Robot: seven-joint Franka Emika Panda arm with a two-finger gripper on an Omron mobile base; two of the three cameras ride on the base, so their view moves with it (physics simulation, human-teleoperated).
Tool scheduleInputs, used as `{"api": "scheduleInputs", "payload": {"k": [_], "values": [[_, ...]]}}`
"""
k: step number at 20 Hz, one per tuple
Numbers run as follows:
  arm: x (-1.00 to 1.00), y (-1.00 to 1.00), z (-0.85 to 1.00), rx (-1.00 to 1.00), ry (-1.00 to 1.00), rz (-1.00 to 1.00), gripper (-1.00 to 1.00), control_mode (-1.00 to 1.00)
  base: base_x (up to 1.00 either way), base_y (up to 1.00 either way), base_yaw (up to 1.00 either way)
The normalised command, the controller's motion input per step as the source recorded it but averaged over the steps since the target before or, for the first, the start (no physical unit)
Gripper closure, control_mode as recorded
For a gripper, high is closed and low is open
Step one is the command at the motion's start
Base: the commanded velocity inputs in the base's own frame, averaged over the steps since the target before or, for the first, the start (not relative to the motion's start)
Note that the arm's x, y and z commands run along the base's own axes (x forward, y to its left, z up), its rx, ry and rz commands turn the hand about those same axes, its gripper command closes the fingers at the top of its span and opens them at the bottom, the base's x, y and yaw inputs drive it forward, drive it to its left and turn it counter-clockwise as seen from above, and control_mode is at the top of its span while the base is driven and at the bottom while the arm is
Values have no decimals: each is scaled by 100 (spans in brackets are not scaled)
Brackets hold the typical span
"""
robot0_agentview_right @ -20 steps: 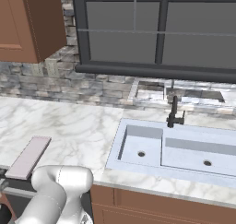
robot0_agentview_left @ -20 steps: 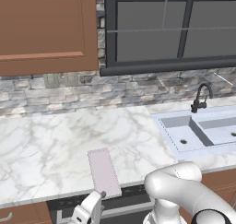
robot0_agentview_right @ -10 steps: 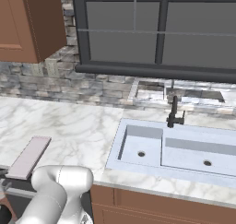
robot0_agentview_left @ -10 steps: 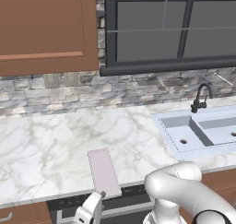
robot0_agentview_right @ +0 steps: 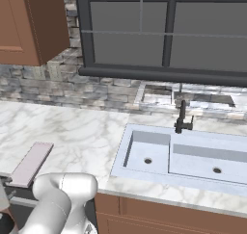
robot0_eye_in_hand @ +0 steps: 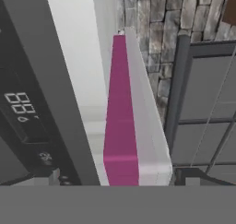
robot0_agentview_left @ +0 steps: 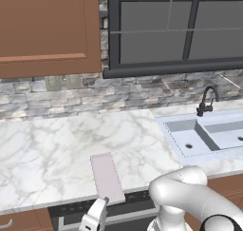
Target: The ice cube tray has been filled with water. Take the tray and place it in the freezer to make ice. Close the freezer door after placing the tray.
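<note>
Marble countertop runs across a kitchen, backed by a grey stone wall, with a brown wooden cabinet at ten o'clock and a dark-framed window at one o'clock. From the left: the ice cube tray, flat and pale pink-lilac, lies on the marble at six o'clock, its near end reaching over the counter's front edge. Just below that end, the gripper points up toward the tray, apart from it, jaws spread wide and holding nothing. Further right, a pale sink with a dark faucet sits at three o'clock. Seen from the hand, the tray's edge rises close ahead, beside a dark appliance panel.
</note>
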Motion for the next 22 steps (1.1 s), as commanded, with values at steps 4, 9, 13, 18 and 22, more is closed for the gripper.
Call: {"api": "scheduleInputs", "payload": {"k": [4,9,13,18,22], "values": [[11,0,-5,0,0,8,-100,-100,0,0,0],[7,-5,0,0,0,8,-100,-100,0,0,0],[7,-4,0,0,0,8,-100,-100,0,0,0],[5,-2,0,0,0,8,100,-100,0,0,0],[2,0,0,0,0,8,100,-100,0,0,0]]}}
